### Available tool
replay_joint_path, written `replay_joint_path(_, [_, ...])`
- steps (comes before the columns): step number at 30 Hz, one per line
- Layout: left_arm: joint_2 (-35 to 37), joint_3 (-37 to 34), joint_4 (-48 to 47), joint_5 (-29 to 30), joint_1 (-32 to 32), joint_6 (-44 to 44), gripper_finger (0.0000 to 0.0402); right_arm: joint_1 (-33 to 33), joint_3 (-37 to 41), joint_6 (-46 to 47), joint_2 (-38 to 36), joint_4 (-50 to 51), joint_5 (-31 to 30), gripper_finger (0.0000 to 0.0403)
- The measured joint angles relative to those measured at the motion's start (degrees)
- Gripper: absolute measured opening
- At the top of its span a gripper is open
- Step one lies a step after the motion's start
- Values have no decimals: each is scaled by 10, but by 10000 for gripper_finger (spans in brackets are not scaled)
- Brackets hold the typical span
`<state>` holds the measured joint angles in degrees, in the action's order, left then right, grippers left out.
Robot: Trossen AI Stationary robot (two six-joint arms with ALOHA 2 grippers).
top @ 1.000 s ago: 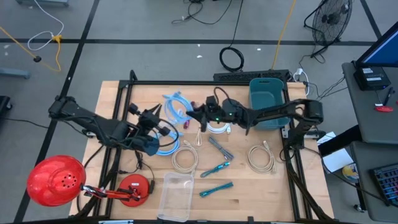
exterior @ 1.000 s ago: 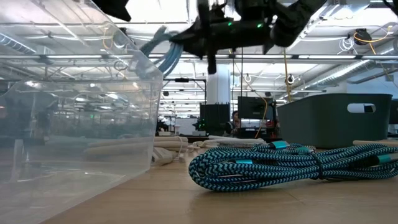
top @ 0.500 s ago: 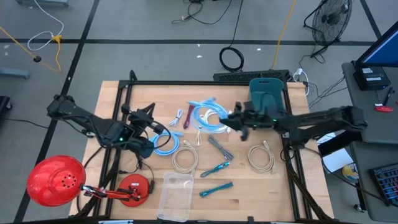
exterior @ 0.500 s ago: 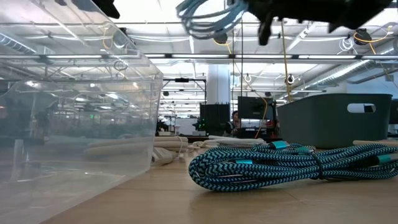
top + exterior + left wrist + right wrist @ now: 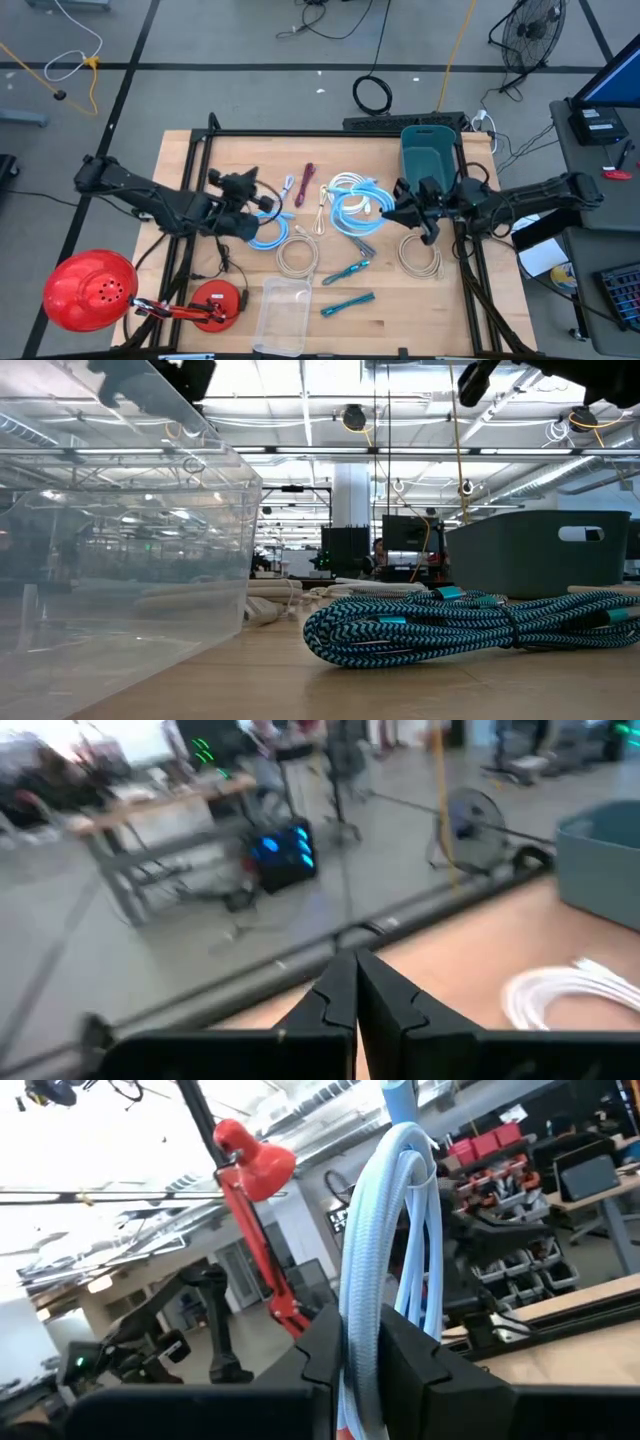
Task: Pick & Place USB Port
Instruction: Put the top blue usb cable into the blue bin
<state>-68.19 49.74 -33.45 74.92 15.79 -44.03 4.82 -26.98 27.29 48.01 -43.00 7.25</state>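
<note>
The right gripper (image 5: 400, 212), jaws clamped on a light-blue coiled USB cable (image 5: 358, 206), carries it above the desk (image 5: 440, 310) near the grey bin (image 5: 428, 160). Keeping the dangling loops clear matters. The left gripper (image 5: 262, 202) is moving, jaws together.
</note>
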Motion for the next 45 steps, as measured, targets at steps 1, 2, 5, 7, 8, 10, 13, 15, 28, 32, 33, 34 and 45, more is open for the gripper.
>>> replay_joint_path(1, [1, -12, 68, -27, -8, 53, 2, 2, 0, -1, 0, 0, 0, 30])
replay_joint_path(2, [4, -27, 143, -67, -16, 117, 1, 3, 0, -1, 1, 0, 0, 30])
replay_joint_path(5, [8, -91, 441, -291, -52, 313, 1, 3, 0, -1, 4, 2, -1, 31])
replay_joint_path(7, [7, -133, 591, -448, -80, 360, 1, 3, 0, 0, 5, 1, -6, 32])
replay_joint_path(8, [7, -149, 644, -495, -94, 365, 1, 3, 0, -1, 5, 1, -11, 31])
replay_joint_path(10, [8, -173, 711, -532, -121, 364, 1, 5, 0, -4, 4, 8, -13, 30])
replay_joint_path(13, [18, -208, 759, -578, -165, 360, 1, 9, 0, -10, 4, 15, -23, 30])
replay_joint_path(15, [17, -215, 793, -680, -202, 344, 5, 13, 0, -14, 5, 20, -37, 30])
replay_joint_path(28, [-54, -209, 930, -970, -239, 305, 66, 41, 0, -30, 9, 10, -90, 30])
replay_joint_path(32, [-87, -174, 940, -986, -235, 283, 120, 50, 0, -34, 13, 8, -104, 30])
replay_joint_path(33, [-98, -163, 940, -988, -233, 281, 136, 51, 0, -35, 13, 7, -104, 30])
replay_joint_path(34, [-110, -150, 938, -988, -230, 278, 152, 51, 0, -36, 13, 4, -104, 30])
replay_joint_path(45, [-238, -42, 936, -1024, -224, 272, 234, 55, 0, -28, 13, -4, -104, 30])
